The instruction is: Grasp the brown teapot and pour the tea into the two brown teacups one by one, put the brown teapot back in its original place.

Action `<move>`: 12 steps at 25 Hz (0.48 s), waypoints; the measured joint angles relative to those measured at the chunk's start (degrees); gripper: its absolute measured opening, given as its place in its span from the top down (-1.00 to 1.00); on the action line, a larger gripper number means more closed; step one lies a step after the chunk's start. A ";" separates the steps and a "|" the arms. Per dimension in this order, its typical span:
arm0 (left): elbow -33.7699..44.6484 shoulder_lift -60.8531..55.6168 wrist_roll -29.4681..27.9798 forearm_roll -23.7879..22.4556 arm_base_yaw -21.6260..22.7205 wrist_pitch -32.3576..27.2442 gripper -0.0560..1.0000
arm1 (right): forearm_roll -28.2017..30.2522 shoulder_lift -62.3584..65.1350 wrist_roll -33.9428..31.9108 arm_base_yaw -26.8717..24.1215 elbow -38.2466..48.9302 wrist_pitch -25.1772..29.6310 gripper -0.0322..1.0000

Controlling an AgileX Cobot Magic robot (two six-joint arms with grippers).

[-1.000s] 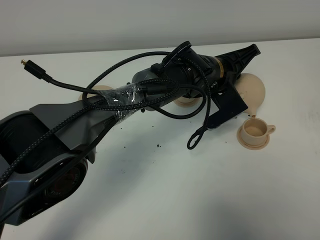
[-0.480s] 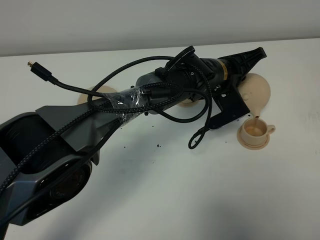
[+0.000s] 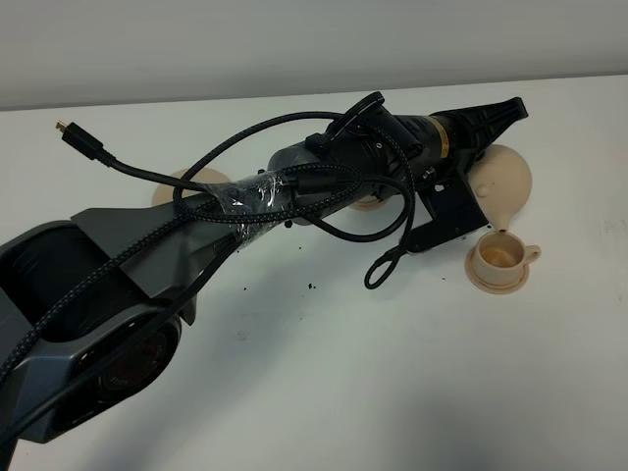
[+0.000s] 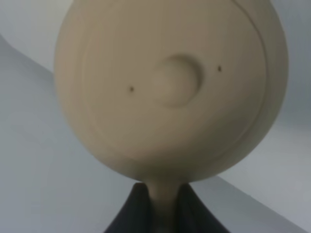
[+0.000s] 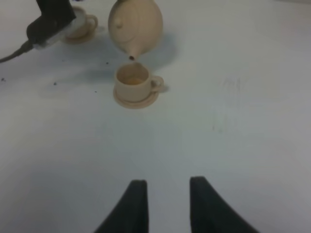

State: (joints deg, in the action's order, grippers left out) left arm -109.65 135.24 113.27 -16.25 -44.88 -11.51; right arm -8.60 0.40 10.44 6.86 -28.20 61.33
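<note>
Overhead and right-wrist views share the teapot (image 3: 505, 177), left-wrist nearest.

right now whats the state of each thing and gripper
brown teapot: lid on, tipped spout-down, lifted
teacup under the spout: upright, tea inside
other teacup: upright, contents hidden
large saucer: partly hidden, nothing seen on it
left gripper: shut on the teapot's handle
right gripper: open, empty
</note>
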 joint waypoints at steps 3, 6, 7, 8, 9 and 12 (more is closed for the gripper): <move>0.00 0.00 0.30 0.00 0.00 0.65 0.61 | 0.00 0.00 0.00 0.00 0.00 0.00 0.47; 0.00 0.00 1.74 0.00 0.00 0.91 0.61 | 0.00 0.00 0.00 0.00 0.00 0.00 0.47; 0.00 0.00 2.30 -0.05 0.00 0.91 0.61 | 0.00 0.00 0.00 0.00 0.00 0.00 0.47; 0.00 0.00 2.85 -0.05 0.00 0.91 0.61 | 0.00 0.00 0.00 0.00 0.00 0.00 0.47; 0.00 0.00 3.28 -0.05 0.00 0.91 0.61 | 0.00 0.00 0.00 0.00 0.00 0.00 0.47; 0.00 0.00 4.24 -0.05 0.00 1.14 0.61 | 0.00 0.00 0.00 0.00 0.00 0.00 0.47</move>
State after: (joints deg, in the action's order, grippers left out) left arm -109.65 135.24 117.52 -16.30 -44.88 -10.37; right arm -8.60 0.40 10.44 6.86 -28.20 61.33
